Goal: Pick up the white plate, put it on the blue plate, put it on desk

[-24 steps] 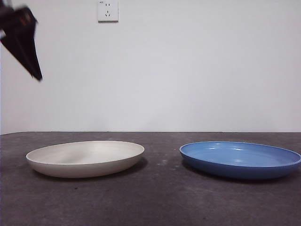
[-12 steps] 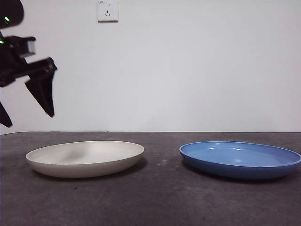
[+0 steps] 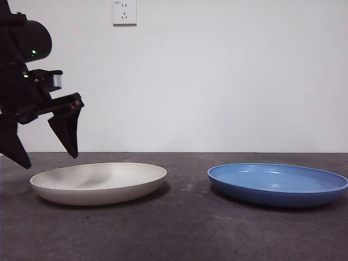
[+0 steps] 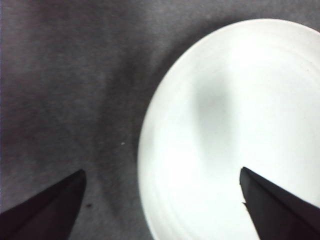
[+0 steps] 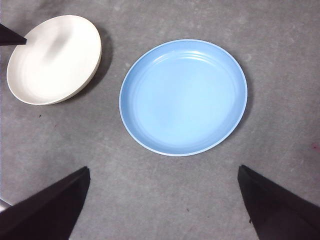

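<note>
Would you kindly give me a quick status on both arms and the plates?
Left tool open, low over round cream-white plate's rim. Right tool open, high over glossy blue plate. Both plates apart on dark grey desk; nothing between.

Left gripper (image 3: 46, 149) hangs low, jaws spread wide.

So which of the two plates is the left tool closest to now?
The white plate. The open left tool hangs just above its outer rim, while the blue plate lies apart on the desk's other side.
</note>
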{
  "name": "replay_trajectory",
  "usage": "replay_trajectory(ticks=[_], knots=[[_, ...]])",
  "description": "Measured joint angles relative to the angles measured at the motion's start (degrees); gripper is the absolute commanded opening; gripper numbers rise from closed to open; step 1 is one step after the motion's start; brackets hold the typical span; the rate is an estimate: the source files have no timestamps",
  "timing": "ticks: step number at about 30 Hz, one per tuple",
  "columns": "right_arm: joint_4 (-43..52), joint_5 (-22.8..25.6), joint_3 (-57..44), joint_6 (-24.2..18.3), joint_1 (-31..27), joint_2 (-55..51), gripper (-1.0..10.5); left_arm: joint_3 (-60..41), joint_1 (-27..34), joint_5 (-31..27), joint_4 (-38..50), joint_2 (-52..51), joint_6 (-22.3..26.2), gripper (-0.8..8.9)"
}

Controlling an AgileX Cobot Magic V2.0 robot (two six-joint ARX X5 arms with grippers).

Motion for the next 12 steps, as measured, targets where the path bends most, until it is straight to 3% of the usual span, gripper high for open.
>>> replay_trajectory(ticks=[10,12], knots=[[0.0,0.0,0.0,0.0,0.0,0.0,4.7,0.1,-1.0,0.0,0.9,3.7,0.0,4.24],[0.0,0.0,0.0,0.0,0.0,0.0,4.7,0.1,-1.2,0.0,1.0,4.2,0.0,3.82]])
